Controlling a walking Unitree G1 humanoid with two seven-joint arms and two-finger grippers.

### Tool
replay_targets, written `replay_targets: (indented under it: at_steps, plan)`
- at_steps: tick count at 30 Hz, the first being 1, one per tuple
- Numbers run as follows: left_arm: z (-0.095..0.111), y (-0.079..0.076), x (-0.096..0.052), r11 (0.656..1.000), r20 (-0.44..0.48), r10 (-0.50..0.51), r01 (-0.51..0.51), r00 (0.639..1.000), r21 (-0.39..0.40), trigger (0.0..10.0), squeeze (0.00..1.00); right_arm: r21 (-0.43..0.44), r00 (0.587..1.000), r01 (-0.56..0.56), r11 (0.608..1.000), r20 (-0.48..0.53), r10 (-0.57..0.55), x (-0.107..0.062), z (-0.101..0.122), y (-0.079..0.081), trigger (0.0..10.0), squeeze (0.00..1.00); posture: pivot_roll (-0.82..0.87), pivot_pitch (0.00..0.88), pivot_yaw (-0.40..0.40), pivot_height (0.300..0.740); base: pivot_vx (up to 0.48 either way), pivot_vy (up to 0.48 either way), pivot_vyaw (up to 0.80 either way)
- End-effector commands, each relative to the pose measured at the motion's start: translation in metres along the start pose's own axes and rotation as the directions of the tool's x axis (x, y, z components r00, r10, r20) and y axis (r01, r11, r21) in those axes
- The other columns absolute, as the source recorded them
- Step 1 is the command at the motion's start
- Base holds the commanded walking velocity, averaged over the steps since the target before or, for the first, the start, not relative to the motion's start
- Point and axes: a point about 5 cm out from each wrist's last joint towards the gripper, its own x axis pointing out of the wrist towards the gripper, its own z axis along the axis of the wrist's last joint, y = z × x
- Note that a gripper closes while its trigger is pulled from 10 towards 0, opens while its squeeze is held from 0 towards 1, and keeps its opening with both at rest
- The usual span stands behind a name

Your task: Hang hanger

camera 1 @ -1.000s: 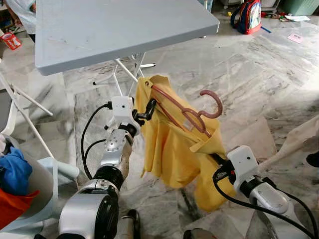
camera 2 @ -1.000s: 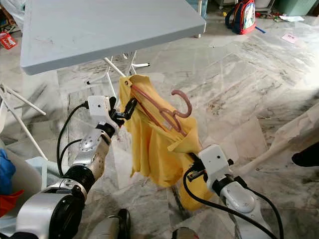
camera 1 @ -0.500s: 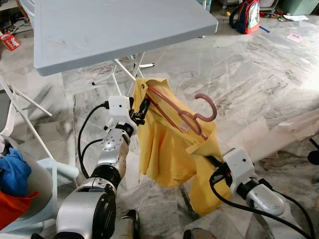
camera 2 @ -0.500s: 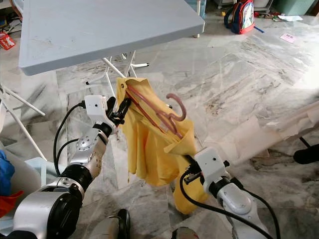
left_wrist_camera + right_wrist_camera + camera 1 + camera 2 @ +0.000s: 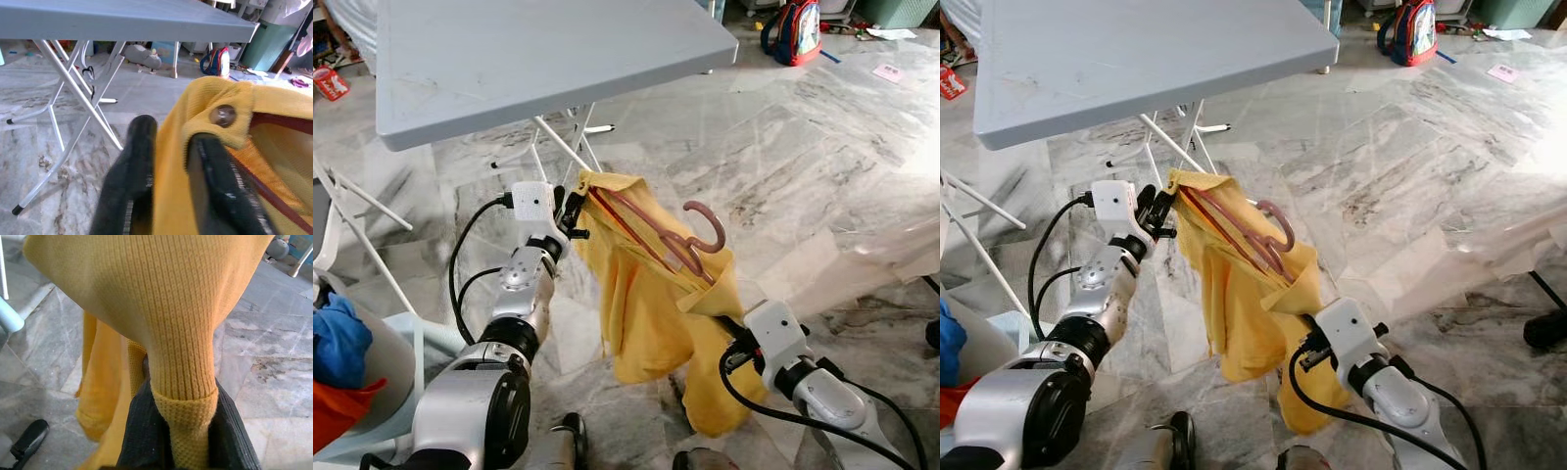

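Both grippers — left (image 5: 576, 208), right (image 5: 183, 431) — pinch yellow garment (image 5: 651, 304) holding hanger (image 5: 671, 240)

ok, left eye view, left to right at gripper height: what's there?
left gripper → yellow garment → hanger hook → right gripper

The garment (image 5: 651, 294) hung between the two arms, held up at its left corner by the left gripper (image 5: 576, 210) and at its lower right by the right gripper (image 5: 729, 325), with the hanger (image 5: 661, 235) lying inside its open top. The table (image 5: 538, 59) stood behind them. A backpack (image 5: 795, 29) sat on the floor far behind to the right.
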Motion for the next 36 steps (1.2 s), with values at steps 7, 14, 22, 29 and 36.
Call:
replay_targets:
  at_steps: [7, 14, 22, 29, 36]
  plan:
    - [0.019, 0.025, 0.002, 0.992, 0.066, 0.12, -0.121, 0.991, 0.025, 0.0, 0.0, -0.039, 0.988, 0.04, 0.998, -0.151, -0.045, -0.011, -0.031, -0.009, 10.0, 0.0, -0.22, 0.213, 0.041, 0.74, 0.0, 0.0, 0.0]
    - [0.02, 0.028, 0.002, 0.99, 0.068, 0.136, -0.138, 0.988, 0.03, 0.0, 0.0, -0.099, 0.966, 0.013, 0.995, -0.257, -0.038, -0.02, -0.052, -0.012, 10.0, 0.0, -0.22, 0.216, 0.04, 0.74, 0.0, 0.0, 0.0]
    - [0.019, 0.03, 0.002, 0.989, 0.054, 0.143, -0.145, 0.988, 0.028, 0.0, 0.0, -0.144, 0.953, 0.011, 0.989, -0.299, -0.054, -0.031, -0.065, -0.019, 10.0, 0.0, -0.22, 0.221, 0.044, 0.74, 0.0, 0.0, 0.0]
    - [0.017, 0.034, 0.001, 0.987, 0.031, 0.155, -0.156, 0.987, 0.031, 0.0, 0.0, -0.141, 0.975, 0.034, 0.989, -0.212, -0.064, -0.045, -0.051, -0.043, 10.0, 0.0, -0.23, 0.224, 0.05, 0.74, 0.0, 0.0, 0.0]
    - [0.016, 0.037, 0.0, 0.985, 0.017, 0.171, -0.172, 0.985, 0.026, 0.0, 0.0, -0.167, 0.98, 0.009, 0.986, -0.192, -0.042, -0.062, -0.045, -0.064, 10.0, 0.0, -0.23, 0.223, 0.055, 0.74, 0.0, 0.0, 0.0]
